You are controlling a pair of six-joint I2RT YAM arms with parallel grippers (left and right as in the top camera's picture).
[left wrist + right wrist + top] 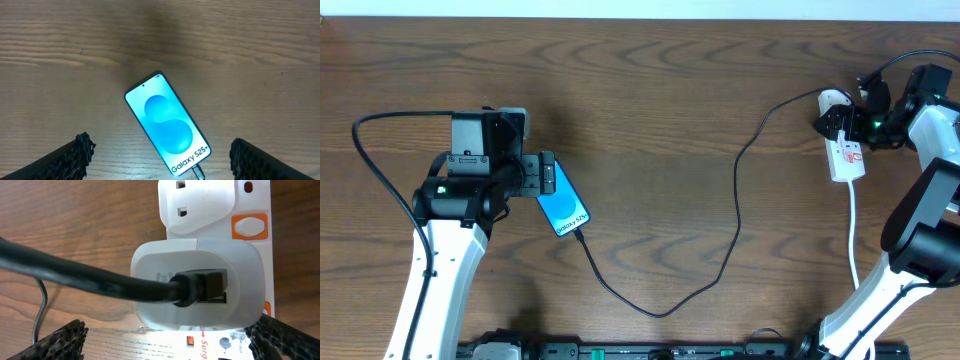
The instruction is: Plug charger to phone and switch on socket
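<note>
**Grippers Wide, Nothing Held**

The left gripper [161,145] was spread wide over the phone [167,127], neither finger touching it. The charger [735,200] was seen plugged in at the phone's lettered end. Well apart from the phone, the socket [250,210] was straddled by the wide-spread right gripper [167,329].

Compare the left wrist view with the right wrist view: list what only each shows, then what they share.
Only the left wrist view: the phone, blue screen lit, lying flat, with the charger at its text end. Only the right wrist view: the socket, a white adapter plugged into it with the charger's other end in it, and an orange-rimmed switch. Both: the wooden table and dark, spread fingers at the lower corners: left fingers, right fingers.
</note>
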